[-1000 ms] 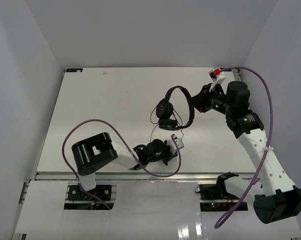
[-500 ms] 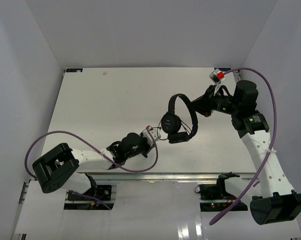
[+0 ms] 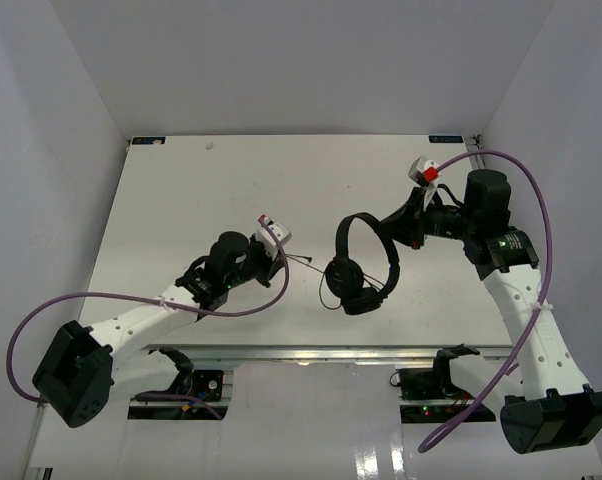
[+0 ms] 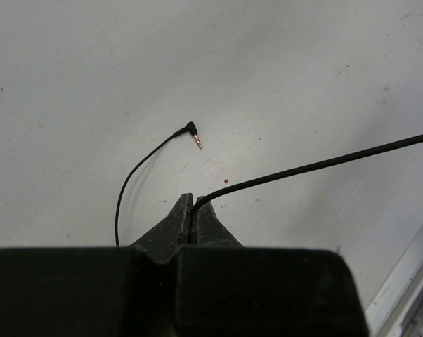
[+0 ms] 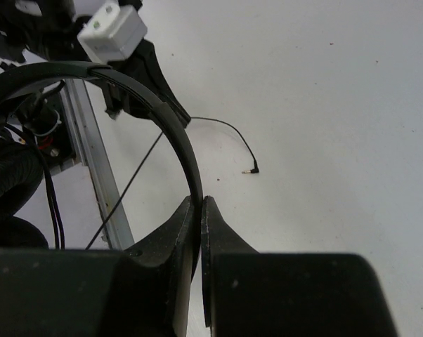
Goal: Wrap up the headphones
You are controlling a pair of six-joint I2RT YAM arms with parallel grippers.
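White table [image 3: 181, 200], plain white walls [image 3: 41, 150]. Right gripper [image 5: 199, 205] pinched shut on headband [image 5: 180, 137]; headphones [image 3: 361, 265] right of centre. Left gripper [image 4: 191, 210] clamped on cord [image 4: 317, 165], plug [image 4: 194, 135] just beyond fingertips.

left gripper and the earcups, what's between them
Only the thin black cord, stretched from the left gripper to the earcups over bare table. The top view shows this.
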